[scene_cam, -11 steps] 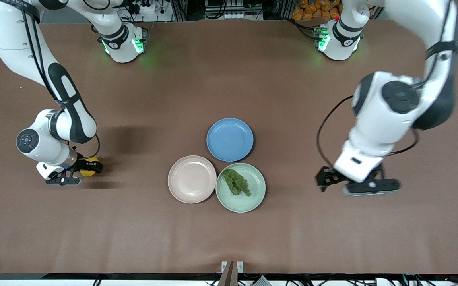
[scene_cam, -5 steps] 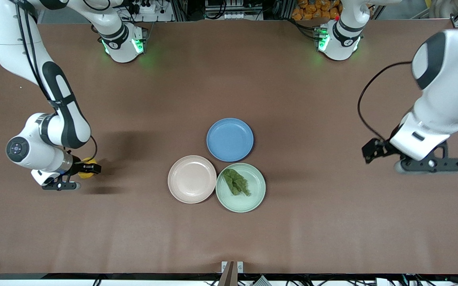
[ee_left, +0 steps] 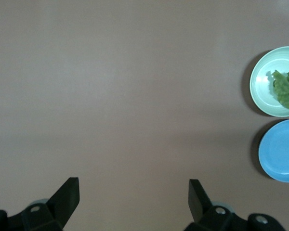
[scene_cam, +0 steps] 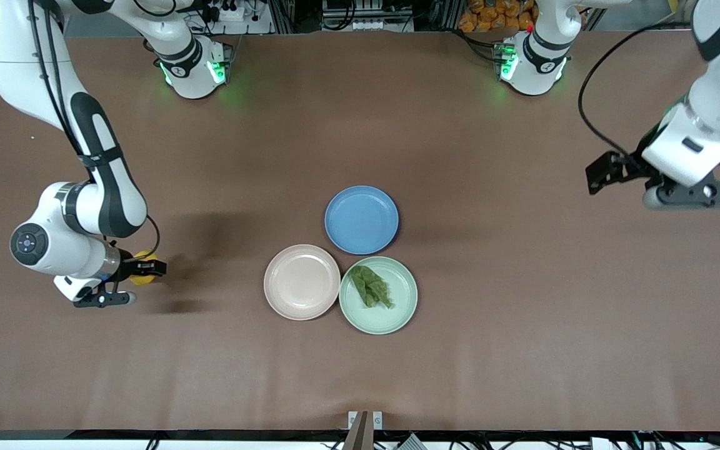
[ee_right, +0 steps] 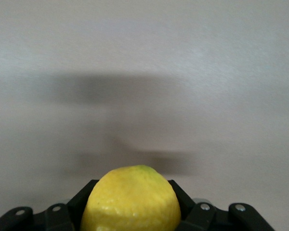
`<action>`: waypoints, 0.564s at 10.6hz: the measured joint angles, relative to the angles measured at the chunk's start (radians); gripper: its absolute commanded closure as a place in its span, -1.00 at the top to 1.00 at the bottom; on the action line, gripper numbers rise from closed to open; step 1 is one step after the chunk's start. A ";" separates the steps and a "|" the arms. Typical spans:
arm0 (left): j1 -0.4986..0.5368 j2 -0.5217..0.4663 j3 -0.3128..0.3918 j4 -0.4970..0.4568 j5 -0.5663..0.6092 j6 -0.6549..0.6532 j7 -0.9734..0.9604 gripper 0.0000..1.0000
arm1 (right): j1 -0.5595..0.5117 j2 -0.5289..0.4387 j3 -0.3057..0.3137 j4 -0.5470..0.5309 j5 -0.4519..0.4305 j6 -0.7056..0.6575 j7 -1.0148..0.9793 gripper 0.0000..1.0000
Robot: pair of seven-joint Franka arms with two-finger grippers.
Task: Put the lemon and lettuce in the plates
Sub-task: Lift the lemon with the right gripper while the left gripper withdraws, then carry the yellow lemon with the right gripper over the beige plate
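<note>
Lemon (scene_cam: 142, 258): clamped in right gripper (scene_cam: 136, 273), now lifted, toward the right arm's end from pink plate (scene_cam: 302, 282).
Left gripper (ee_left: 134, 193): wide open, empty, has withdrawn farther from pink plate.
Lettuce (scene_cam: 371, 286): unmoved in green plate (scene_cam: 378, 320), beside pink plate.

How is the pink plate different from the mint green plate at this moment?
The pink plate is pale beige-pink and holds nothing; the mint green plate is pale green and holds the lettuce. The pink plate lies toward the right arm's end. Both are round, shallow, equal in size and side by side.
</note>
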 measured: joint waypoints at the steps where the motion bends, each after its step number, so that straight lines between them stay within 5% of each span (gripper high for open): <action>1: 0.003 -0.035 0.000 -0.038 -0.001 0.000 0.000 1.00 | 0.012 0.000 0.000 0.011 0.007 -0.012 0.000 0.15; 6: 0.008 -0.130 0.000 -0.195 -0.002 0.106 0.000 1.00 | 0.096 0.000 0.002 0.046 0.048 -0.036 0.085 0.15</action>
